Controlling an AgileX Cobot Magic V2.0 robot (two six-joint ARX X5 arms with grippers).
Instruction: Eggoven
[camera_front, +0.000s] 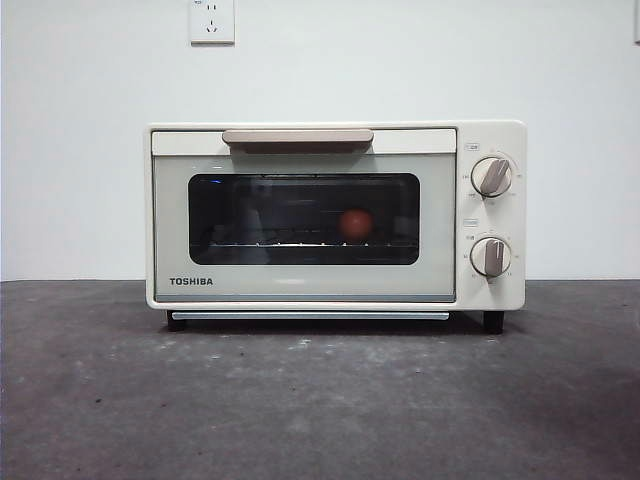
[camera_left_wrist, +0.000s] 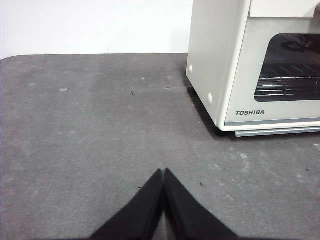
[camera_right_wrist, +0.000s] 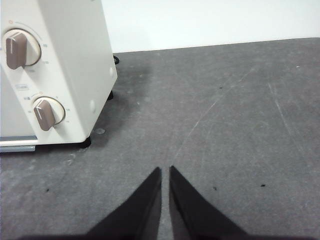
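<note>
A cream TOSHIBA toaster oven (camera_front: 300, 285) stands on the dark table with its door shut. A reddish-brown egg (camera_front: 355, 224) sits on the rack inside, seen through the dark glass window. The beige handle (camera_front: 297, 137) runs along the door's top and two knobs (camera_front: 491, 177) are on the right panel. My left gripper (camera_left_wrist: 163, 172) is shut and empty over the table, off the oven's left front corner (camera_left_wrist: 230, 75). My right gripper (camera_right_wrist: 165, 170) is shut and empty over the table, off the oven's knob side (camera_right_wrist: 60, 60). Neither gripper shows in the front view.
The dark grey table (camera_front: 320, 400) stretches in front of the oven. A white wall with a power socket (camera_front: 211, 20) stands behind it.
</note>
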